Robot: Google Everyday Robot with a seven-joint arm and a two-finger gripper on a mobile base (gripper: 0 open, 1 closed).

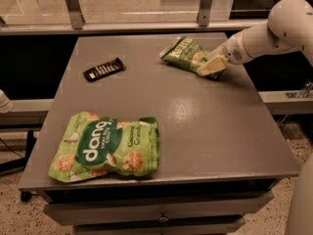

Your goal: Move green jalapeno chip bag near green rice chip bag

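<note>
The green jalapeno chip bag (185, 53), darker green with white lettering, lies at the back right of the grey table (195, 126). The green rice chip bag (105, 147), large and lime-green with "dang" in a dark oval, lies flat at the front left. My gripper (209, 67) reaches in from the right on a white arm and sits at the right edge of the jalapeno bag, touching or overlapping it.
A black bar-shaped packet (104, 69) lies at the back left of the table. A metal rail with posts (73, 6) runs behind the table. The table's front edge sits above drawers (161, 212).
</note>
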